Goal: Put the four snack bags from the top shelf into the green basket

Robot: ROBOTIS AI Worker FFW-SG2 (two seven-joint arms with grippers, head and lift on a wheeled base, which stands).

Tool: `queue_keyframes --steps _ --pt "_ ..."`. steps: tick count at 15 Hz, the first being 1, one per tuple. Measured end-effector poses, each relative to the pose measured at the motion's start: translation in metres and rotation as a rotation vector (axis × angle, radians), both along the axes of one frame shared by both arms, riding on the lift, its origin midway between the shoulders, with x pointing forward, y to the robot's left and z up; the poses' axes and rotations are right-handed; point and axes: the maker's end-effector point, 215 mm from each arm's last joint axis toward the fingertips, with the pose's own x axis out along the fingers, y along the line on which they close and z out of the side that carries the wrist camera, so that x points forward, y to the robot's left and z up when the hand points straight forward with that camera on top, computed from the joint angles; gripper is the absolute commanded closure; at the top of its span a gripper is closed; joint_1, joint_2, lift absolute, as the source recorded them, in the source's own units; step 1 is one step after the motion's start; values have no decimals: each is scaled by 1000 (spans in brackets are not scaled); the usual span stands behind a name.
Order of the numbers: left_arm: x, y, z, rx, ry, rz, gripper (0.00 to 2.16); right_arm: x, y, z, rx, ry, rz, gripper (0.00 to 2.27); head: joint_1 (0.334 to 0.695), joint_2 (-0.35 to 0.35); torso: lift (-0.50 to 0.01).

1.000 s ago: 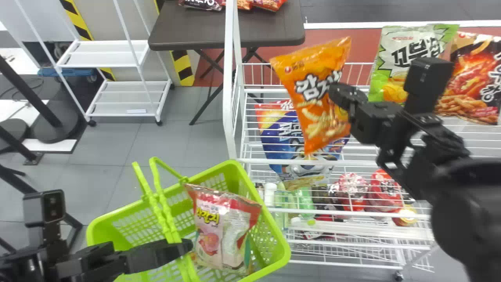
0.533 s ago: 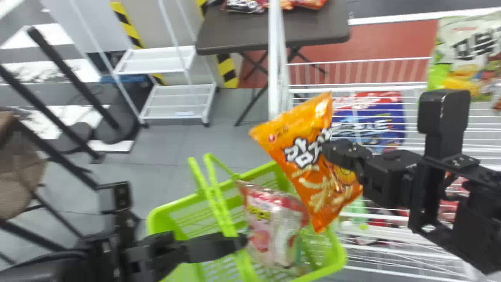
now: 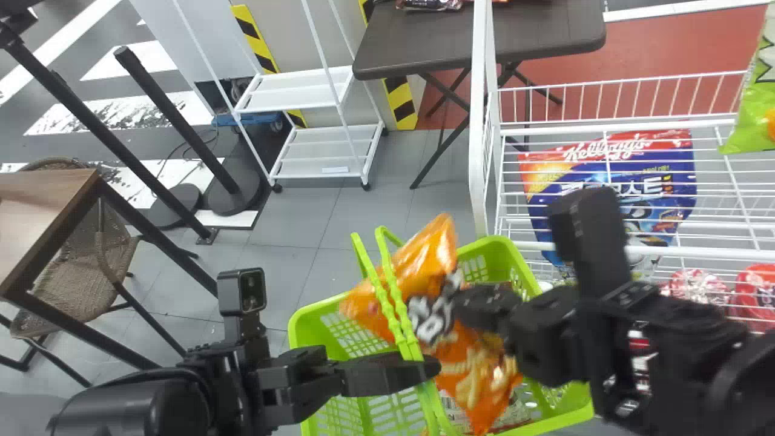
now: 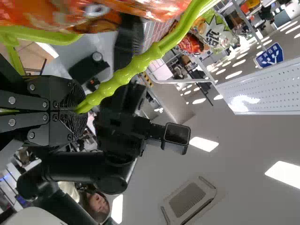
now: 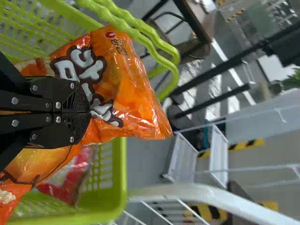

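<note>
In the head view my left gripper (image 3: 418,367) is at the green basket's handles (image 3: 396,315); in the left wrist view the left gripper (image 4: 80,108) is shut on a handle (image 4: 136,65). My right gripper (image 3: 463,306), also in the right wrist view (image 5: 86,111), is shut on the orange snack bag (image 3: 466,363). That bag hangs tilted at the mouth of the green basket (image 3: 505,248), behind the handles. Under it, partly hidden, a red-and-white bag (image 5: 70,183) lies in the basket. A green bag (image 3: 754,115) stands on the top shelf at the right edge.
The white wire rack (image 3: 478,121) rises right of the basket, with a blue-and-red bag (image 3: 611,175) on a shelf and red packs (image 3: 757,290) lower down. A dark table (image 3: 424,54) and a white cart (image 3: 303,91) stand behind; a wooden table (image 3: 42,212) is at left.
The head view has turned left, so the rack and basket appear farther right. My right gripper has brought the orange bag left and down from the rack to the basket. My left gripper still holds the handle.
</note>
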Motion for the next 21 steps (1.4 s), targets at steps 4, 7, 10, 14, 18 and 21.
queue_keyframes --steps 4,7,10,14,18,21 --pt "0 -2 1 -4 -3 -5 2148 -30 -1 -55 -163 131 95 2250 695 350 -4" --pt "0 -6 2 -9 -3 -11 2148 -21 41 -68 -124 105 161 2240 695 350 -4" --pt "-1 -8 4 -9 -8 -15 2148 -18 72 -65 -61 121 206 1183 695 350 -4" --pt "0 -7 3 -5 -8 -14 2148 -6 49 -65 -43 142 160 6 695 350 -4" --pt "1 -5 2 -4 -5 -12 2148 29 -20 -36 54 142 19 33 695 350 -4" --pt "1 -5 2 -4 -4 -12 2148 91 -99 2 121 30 -189 46 695 339 -4"
